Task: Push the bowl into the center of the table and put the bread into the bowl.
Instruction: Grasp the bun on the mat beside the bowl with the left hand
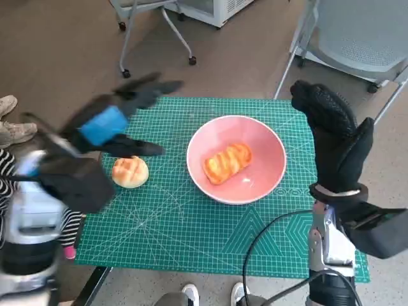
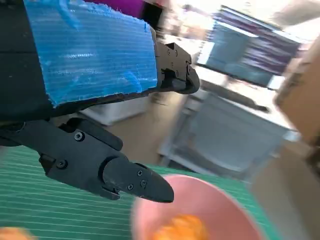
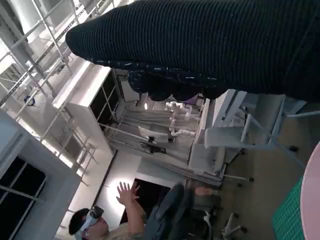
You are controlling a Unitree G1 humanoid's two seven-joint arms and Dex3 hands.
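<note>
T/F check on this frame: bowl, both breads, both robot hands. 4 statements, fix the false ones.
1. The pink bowl holds a bread. True: a twisted bread lies in it.
2. The round bun is in the bowl. False: it sits on the green mat, beside the bowl.
3. The left robot hand grips the bun. False: it holds nothing, fingers apart.
4. The right robot hand holds nothing. True.

bowl (image 1: pixel 255 185): 1 | bread (image 1: pixel 227 162): 2 | hand (image 1: pixel 111 124): 2 | chair (image 1: pixel 357 38): 2
</note>
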